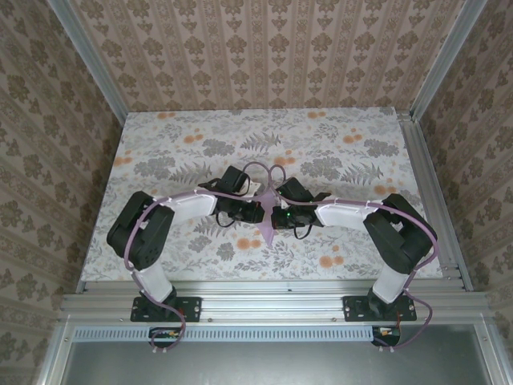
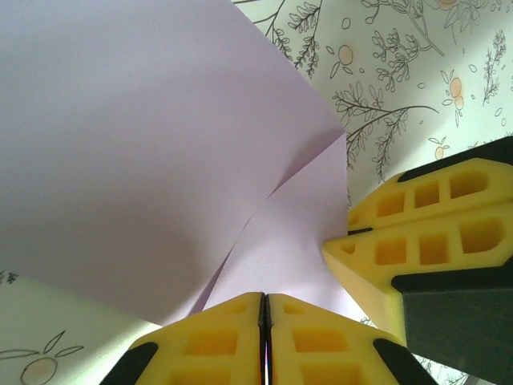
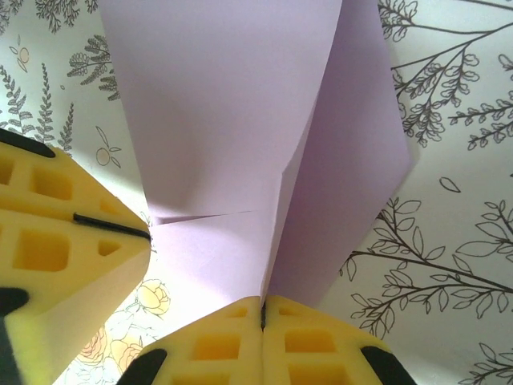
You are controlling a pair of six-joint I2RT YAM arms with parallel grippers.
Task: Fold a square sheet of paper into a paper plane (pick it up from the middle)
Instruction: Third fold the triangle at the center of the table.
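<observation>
At the middle of the table, a lavender sheet of paper [image 1: 268,220] is held up between two robot grippers that meet tip to tip. From above it looks narrow, tapering to a point aimed at the near edge. In the left wrist view the sheet [image 2: 144,160] shows broad, smooth panels that meet along a slanting crease. In the right wrist view the sheet [image 3: 224,120] rises as two overlapping flaps with a crease running up from the fingers.

The left gripper [image 1: 256,207] reaches in from the left. Its yellow fingers are nearly closed on the paper's lower edge [image 2: 264,337]. The right gripper [image 1: 277,213] reaches in from the right, its fingers pressed tight on the paper [image 3: 262,329]. Each wrist camera also catches the other gripper just beside its own: the right one [image 2: 349,234] and the left one [image 3: 146,234].

Below the paper lies a floral tablecloth [image 1: 337,152]. Patterned wallpaper [image 1: 264,56] covers the surrounding walls.
</observation>
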